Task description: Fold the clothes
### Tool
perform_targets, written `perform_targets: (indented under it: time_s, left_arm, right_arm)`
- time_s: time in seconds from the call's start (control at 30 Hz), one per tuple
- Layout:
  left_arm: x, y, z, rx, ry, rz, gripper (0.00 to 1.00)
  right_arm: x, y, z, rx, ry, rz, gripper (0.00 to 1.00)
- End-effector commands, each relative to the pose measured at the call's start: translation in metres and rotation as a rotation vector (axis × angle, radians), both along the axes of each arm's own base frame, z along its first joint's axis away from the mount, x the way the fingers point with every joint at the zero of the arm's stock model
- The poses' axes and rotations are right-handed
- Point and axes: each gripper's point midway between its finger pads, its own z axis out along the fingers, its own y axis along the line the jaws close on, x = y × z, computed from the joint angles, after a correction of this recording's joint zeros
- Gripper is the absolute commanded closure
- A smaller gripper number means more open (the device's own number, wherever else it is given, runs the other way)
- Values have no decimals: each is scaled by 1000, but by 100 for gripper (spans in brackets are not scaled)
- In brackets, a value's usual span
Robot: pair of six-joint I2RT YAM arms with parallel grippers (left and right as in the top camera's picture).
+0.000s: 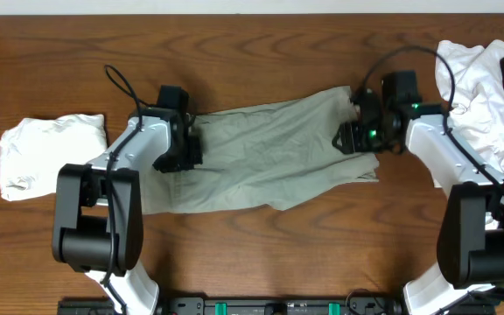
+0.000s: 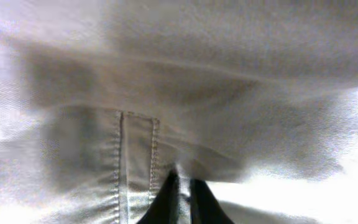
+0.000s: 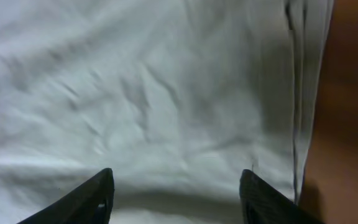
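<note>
Left gripper (image 2: 182, 196) pinches a fold of the khaki shorts (image 1: 269, 153), which lie spread on the wooden table (image 1: 252, 254). Over the shorts' other end, the right gripper (image 3: 177, 174) hangs with jaws apart. Left of the shorts lies a folded white garment (image 1: 49, 153), and to their right a white-and-black heap (image 1: 484, 83).

A robotics lab: two robot arms (image 1: 99, 219) at a wooden table (image 1: 261, 254).
</note>
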Motion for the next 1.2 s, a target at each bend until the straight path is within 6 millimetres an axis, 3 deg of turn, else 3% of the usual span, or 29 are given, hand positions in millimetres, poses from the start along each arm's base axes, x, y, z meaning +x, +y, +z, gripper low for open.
perform_targets:
  time_s: [0.0,0.27,0.4,0.47,0.5,0.6,0.8,0.9,1.03,1.07,1.13,1.17]
  left_arm:
    - [8,13,15,51,-66,11,84]
    - [11,12,17,49,-79,12,83]
    - [8,13,22,49,-78,12,83]
    - [8,13,28,48,-91,12,83]
    - [9,13,32,46,-106,12,77]
    - [12,12,43,42,-140,13,73]
    - [16,12,49,38,-169,14,71]
    - [16,12,49,38,-167,14,71]
    - [8,13,48,42,-137,13,71]
    - [6,13,48,43,-128,13,71]
    - [2,13,48,42,-112,12,71]
    - [0,12,48,36,-108,12,71]
  right_arm:
    - [-21,0,-22,-10,45,19,34]
    - [-40,-4,-56,-26,40,6,30]
    - [-65,-31,-78,-152,138,-130,36]
    - [-77,-42,-84,-203,186,-189,43]
    - [-84,-49,-85,-222,219,-228,46]
    - [-98,-58,-86,-226,299,-318,48]
    - [-111,-59,-84,-205,361,-329,43]
    - [-100,-47,-72,-133,312,-265,40]
    - [-64,-39,-24,-19,170,-260,34]
    - [-54,-39,-10,13,128,-267,30]
    - [-34,-45,26,82,21,-291,1]
    - [-28,-49,39,99,-22,-295,1]
